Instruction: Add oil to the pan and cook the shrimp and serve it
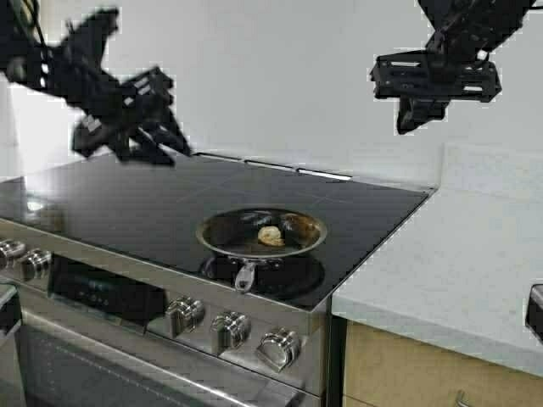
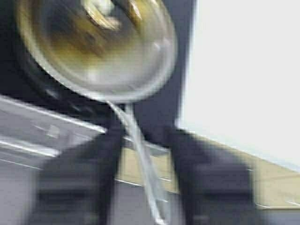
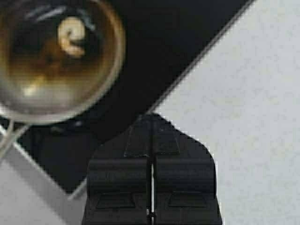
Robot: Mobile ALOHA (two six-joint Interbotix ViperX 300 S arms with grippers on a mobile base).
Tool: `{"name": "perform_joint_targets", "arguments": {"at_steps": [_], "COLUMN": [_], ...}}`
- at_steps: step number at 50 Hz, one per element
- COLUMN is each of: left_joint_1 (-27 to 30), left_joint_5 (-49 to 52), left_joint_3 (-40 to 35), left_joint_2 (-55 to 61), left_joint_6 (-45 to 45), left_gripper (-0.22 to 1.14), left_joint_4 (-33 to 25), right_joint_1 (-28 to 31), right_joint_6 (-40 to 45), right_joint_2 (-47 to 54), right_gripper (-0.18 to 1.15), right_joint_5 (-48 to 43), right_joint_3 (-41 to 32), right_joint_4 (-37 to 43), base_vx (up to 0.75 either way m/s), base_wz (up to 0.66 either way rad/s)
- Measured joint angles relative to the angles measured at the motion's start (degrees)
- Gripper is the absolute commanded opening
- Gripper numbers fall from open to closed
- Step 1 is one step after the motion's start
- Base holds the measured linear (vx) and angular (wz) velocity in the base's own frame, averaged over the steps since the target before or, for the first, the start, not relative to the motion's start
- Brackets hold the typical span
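Observation:
The pan (image 1: 299, 227) sits on the front right burner of the black cooktop (image 1: 127, 203), handle toward the front. The shrimp (image 1: 271, 236) lies curled in its middle. My left gripper (image 1: 170, 142) hangs open and empty high over the cooktop's back left, well away from the pan. Its view shows the pan (image 2: 117, 61) and shrimp (image 2: 101, 9) below, with the handle (image 2: 140, 154) lined up between the fingers (image 2: 79, 183). My right gripper (image 1: 420, 119) is shut and empty, high above the cooktop's right edge. Its view shows the pan (image 3: 37, 89) and shrimp (image 3: 71, 36). The oil is out of view.
Steel knobs (image 1: 229, 329) and a display run along the stove front. A pale countertop (image 1: 458, 263) lies right of the stove over a wooden cabinet (image 1: 399, 373). A white wall stands behind.

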Motion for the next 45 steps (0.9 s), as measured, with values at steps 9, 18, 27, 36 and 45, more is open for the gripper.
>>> {"name": "perform_joint_targets", "arguments": {"at_steps": [9,18,27,36,45], "left_joint_1": [0.00,0.00,0.00,-1.05,-4.04], "left_joint_5": [-6.77,-13.80,-21.18,-27.86,-30.76], "left_joint_3": [-0.18,-0.62,-1.32,-4.13,-7.91], "left_joint_2": [8.35,16.61,24.17,31.55,37.71], "left_joint_6": [0.70,2.72,3.69,3.52,1.93], "left_gripper": [1.00,1.00,1.00,1.00,1.00], "left_joint_4": [-5.36,-10.55,-14.33,-16.44,-18.54], "right_joint_1": [0.09,0.09,0.00,0.09,0.09], "right_joint_6": [-0.09,-0.18,-0.18,-0.18,-0.09], "right_joint_2": [0.00,-0.18,-0.18,-0.18,-0.18], "right_gripper": [0.06,0.06,0.06,0.06,0.06], "right_joint_5": [0.70,0.62,0.35,-0.44,-0.62], "right_joint_3": [-0.35,-0.62,-0.62,-0.70,-0.79], "right_joint_4": [0.00,0.00,-0.09,-0.09,-0.09], "base_vx": [0.00,0.00,0.00,0.00,0.00], "base_wz": [0.00,0.00,0.00,0.00,0.00]}}
